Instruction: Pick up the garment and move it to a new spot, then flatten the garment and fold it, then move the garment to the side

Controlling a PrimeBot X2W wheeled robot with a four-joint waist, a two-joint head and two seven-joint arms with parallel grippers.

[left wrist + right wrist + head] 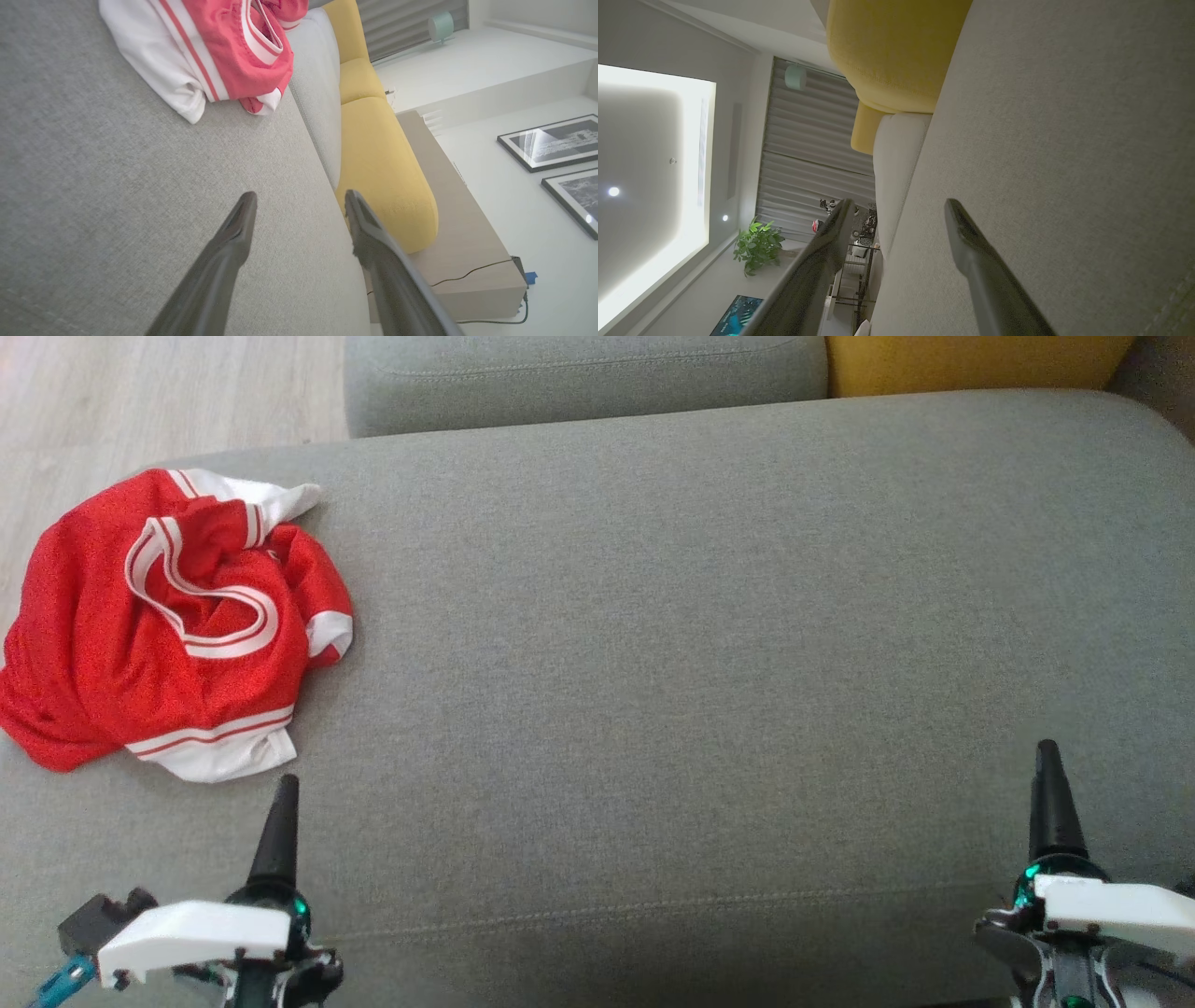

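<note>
A crumpled red garment [159,625] with white striped trim lies bunched at the far left of the grey sofa cushion [709,644]. In the left wrist view the garment [210,51] sits at the top, well beyond the fingers. My left gripper [283,789] hovers at the lower left, just below the garment's white hem, open with nothing between its fingers [233,233]. At the lower right, far from the garment, my right gripper [1047,751] stands open and empty over the cushion; its fingers [971,252] are spread in the right wrist view.
A second grey cushion [579,378] and a yellow cushion [971,359] lie beyond the far edge. Pale wood floor [140,401] shows at the upper left, close to the garment. The left wrist view shows a low wooden unit [462,233] behind the yellow cushion [378,163].
</note>
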